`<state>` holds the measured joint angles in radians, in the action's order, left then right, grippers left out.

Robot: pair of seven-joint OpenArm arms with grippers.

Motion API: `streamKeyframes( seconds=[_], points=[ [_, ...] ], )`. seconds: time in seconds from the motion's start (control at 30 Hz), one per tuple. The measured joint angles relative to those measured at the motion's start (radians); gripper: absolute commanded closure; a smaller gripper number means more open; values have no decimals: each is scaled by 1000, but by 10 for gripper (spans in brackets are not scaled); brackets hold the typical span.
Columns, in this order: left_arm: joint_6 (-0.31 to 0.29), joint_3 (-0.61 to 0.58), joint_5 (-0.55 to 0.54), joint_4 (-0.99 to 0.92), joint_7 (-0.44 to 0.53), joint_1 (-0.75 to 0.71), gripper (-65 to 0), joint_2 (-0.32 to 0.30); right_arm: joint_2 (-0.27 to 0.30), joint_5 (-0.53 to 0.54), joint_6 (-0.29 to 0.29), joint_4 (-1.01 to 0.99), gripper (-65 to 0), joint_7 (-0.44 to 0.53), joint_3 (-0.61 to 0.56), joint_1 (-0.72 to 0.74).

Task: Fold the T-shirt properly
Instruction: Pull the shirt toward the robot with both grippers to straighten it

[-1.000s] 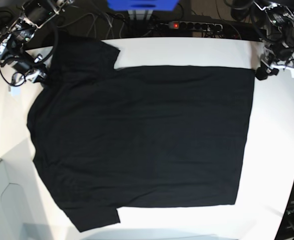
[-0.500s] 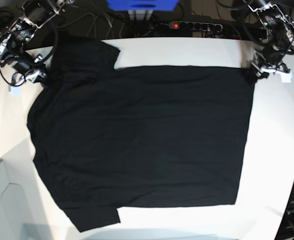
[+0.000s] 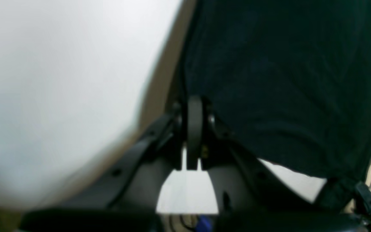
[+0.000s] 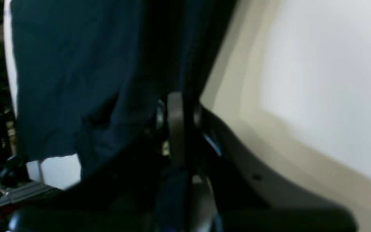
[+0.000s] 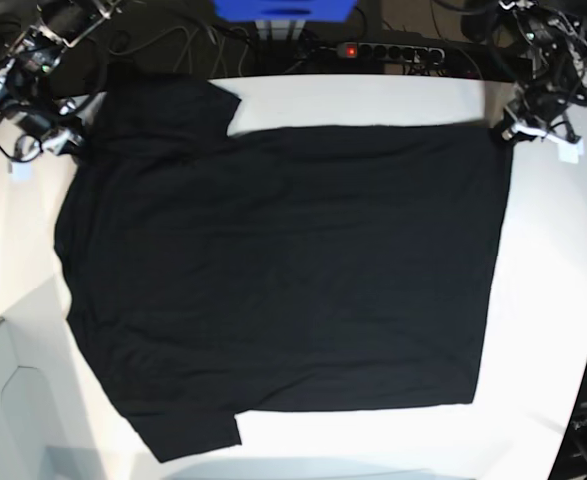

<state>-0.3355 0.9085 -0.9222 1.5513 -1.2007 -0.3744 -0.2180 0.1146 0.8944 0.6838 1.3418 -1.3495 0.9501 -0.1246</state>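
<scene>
The black T-shirt lies spread flat on the white table, plain side up, with the sleeves at the left of the base view. My left gripper is at the shirt's far right hem corner and is shut on the fabric. In the left wrist view the shut gripper pinches the shirt's edge. My right gripper is at the far left shoulder by the far sleeve, shut on the fabric. In the right wrist view the gripper is closed amid the dark cloth.
A power strip with a red light, cables and a blue object lie behind the table's far edge. A grey panel sits at the near left corner. Bare table shows to the right of the shirt and along its near edge.
The left gripper moved left onto the far right hem corner and took hold of it. Both grippers then shifted toward the far edge, pulling the shirt's far edge slightly that way.
</scene>
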Motion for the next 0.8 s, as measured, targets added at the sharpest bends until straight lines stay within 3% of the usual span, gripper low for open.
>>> streamKeyframes(
  seconds=[0.27,0.8],
  points=[
    [-2,-1,-1,118,-4,-74,-2,3,-15,-104,4,192,0,-49,40,-95],
    [-6,0,-16,304,4,-231,-2,8,-10,-85,4,230,0,-38,38,-188]
  ],
)
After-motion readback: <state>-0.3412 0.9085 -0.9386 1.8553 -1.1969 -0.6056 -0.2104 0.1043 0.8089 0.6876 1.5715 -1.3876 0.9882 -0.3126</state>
